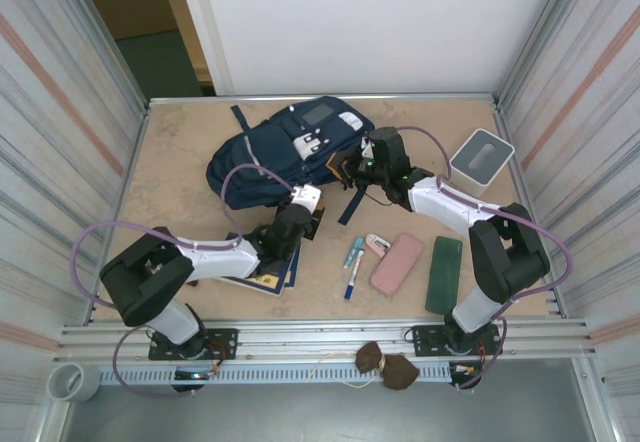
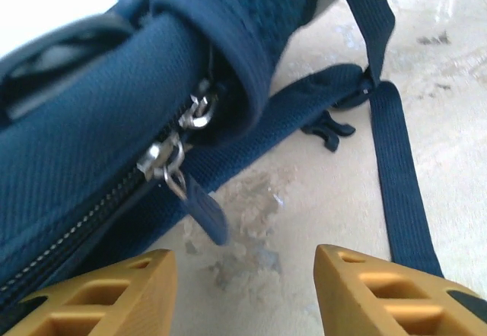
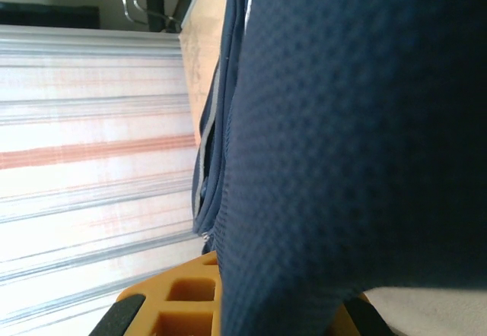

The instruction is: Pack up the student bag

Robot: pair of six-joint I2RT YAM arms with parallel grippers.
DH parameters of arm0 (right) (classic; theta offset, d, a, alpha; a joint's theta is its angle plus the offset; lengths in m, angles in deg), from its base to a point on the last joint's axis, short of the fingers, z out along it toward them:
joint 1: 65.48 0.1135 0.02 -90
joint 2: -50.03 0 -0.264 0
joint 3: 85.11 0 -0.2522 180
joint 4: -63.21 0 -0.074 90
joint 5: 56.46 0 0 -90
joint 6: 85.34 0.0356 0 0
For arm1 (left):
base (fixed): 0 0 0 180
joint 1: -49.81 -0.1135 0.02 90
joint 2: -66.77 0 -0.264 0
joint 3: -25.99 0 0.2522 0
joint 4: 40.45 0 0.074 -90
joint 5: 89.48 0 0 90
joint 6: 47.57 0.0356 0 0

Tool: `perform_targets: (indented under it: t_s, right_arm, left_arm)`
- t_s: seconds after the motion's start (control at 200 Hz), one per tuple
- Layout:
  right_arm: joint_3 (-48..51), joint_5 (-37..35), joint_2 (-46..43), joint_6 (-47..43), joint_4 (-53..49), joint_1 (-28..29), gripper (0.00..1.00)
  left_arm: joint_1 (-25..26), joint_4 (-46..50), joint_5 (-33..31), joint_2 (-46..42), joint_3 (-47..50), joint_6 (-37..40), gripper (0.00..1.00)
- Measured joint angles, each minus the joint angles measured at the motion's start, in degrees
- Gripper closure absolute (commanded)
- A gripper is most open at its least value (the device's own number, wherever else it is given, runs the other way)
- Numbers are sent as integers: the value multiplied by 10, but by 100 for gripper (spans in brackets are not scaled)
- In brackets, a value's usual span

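The student bag point(image 1: 285, 152), a big navy-blue backpack, lies at the back middle of the table. My left gripper point(image 1: 306, 202) is low at the bag's near edge. In the left wrist view the left gripper point(image 2: 245, 290) is open over bare table, and the navy zip pull tab point(image 2: 204, 208) hangs just ahead of its yellow fingertips point(image 2: 106, 286), apart from them. Two metal zip sliders point(image 2: 163, 157) sit close together on the bag's zip. My right gripper point(image 1: 355, 169) is at the bag's right edge. There the right gripper point(image 3: 278, 313) is shut on a fold of the bag's navy fabric point(image 3: 342, 138).
A navy notebook point(image 1: 270, 280) lies under the left forearm. Pens point(image 1: 352, 262), a pink case point(image 1: 397, 262) and a dark green case point(image 1: 444, 274) lie at the front right. A grey-and-white box point(image 1: 481, 159) stands at the back right. Loose straps point(image 2: 399, 176) trail across the table.
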Motion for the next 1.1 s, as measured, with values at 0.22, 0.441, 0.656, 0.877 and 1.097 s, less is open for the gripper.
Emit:
perform_targets:
  t_s: [0.22, 0.441, 0.656, 0.877, 1.097]
  right_arm:
    - [0, -4, 0, 0, 0, 3, 100]
    - [0, -9, 0, -1, -1, 3, 100]
    - [9, -8, -4, -29, -27, -13, 100]
    - [18, 10, -22, -91, -73, -54, 100]
    - [24, 42, -22, -139, -109, -113, 100]
  left_arm:
    - [-23, 4, -12, 15, -27, -28, 57]
    - [-39, 15, -7, 24, -43, -38, 89]
    - [-49, 31, 24, 19, -42, -43, 100]
    - [-72, 64, 96, -24, -22, -41, 100]
    - [-129, 109, 184, -80, 14, -43, 100]
